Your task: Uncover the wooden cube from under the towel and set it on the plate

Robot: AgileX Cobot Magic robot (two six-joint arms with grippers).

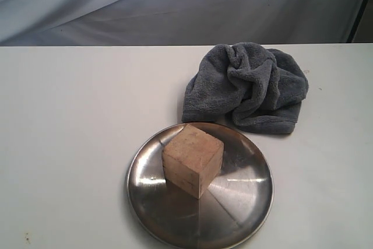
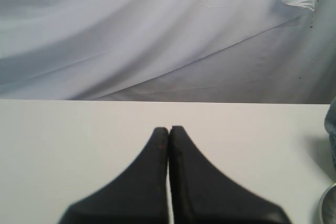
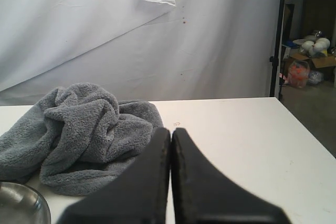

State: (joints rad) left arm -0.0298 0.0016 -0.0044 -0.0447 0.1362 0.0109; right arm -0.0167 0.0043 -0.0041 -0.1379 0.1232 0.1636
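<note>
The wooden cube (image 1: 193,158) rests on the steel plate (image 1: 245,199), a little left of its centre, uncovered. The dark grey-blue towel (image 1: 247,86) lies bunched on the table just behind the plate's far right rim. No gripper shows in the exterior view. My left gripper (image 2: 169,129) is shut with nothing in it, above bare table, with a sliver of the plate (image 2: 328,205) and of the towel (image 2: 331,121) at the picture's edge. My right gripper (image 3: 171,130) is shut and empty, close to the towel (image 3: 84,124), with the plate's rim (image 3: 23,203) at the corner.
A white table (image 1: 70,121) carries everything, with a pale cloth backdrop (image 1: 175,4) hung behind its far edge. A black stand pole (image 3: 278,35) and boxes of clutter (image 3: 310,56) stand beyond the table's right end.
</note>
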